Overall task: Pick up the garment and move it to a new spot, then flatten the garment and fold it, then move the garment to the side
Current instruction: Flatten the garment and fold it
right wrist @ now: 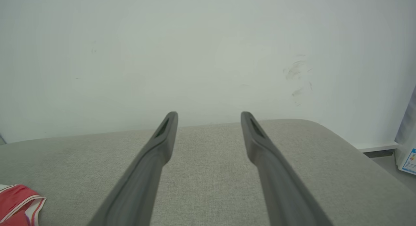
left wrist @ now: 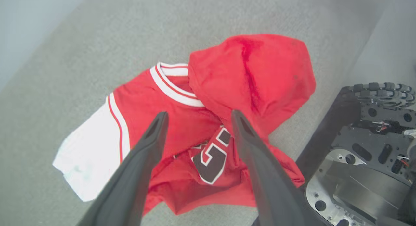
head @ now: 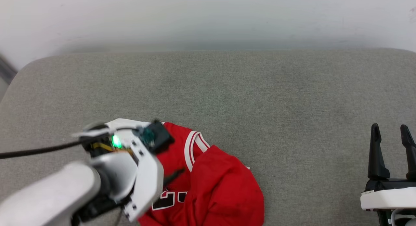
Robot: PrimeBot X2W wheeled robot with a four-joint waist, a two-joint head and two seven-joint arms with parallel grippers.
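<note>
Garment (head: 221,187): red jersey, lying crumpled on the grey upholstered surface (head: 260,89), close to its near edge and left of centre in the head view. One big red fold is thrown over the body. Striped red-and-white neck trim (left wrist: 172,86) is exposed beside that fold. A white sleeve (left wrist: 87,154) is spread flat on the fabric at the outer side. Part of a black, white-outlined numeral (left wrist: 211,161) shows among the creases. In the right wrist view only a red edge with white trim (right wrist: 16,200) sits at the lower left corner.

Left gripper (left wrist: 199,114): directly over the heap, fingers spread wide, nothing between them, tips pointing down at the numeral area. The tips do not touch the cloth. In the head view its white wrist housing (head: 139,167) covers the jersey's left part; green lamp (head: 116,141) lit, black cable (head: 32,152) running off to the left.

Right gripper (head: 389,127): well apart from the garment, at the lower right, fingers wide and empty, over bare grey fabric, aimed at the pale wall (right wrist: 208,41).

Robot base (left wrist: 373,138): dark chassis with a ribbed wheel, just beside the surface's edge.
</note>
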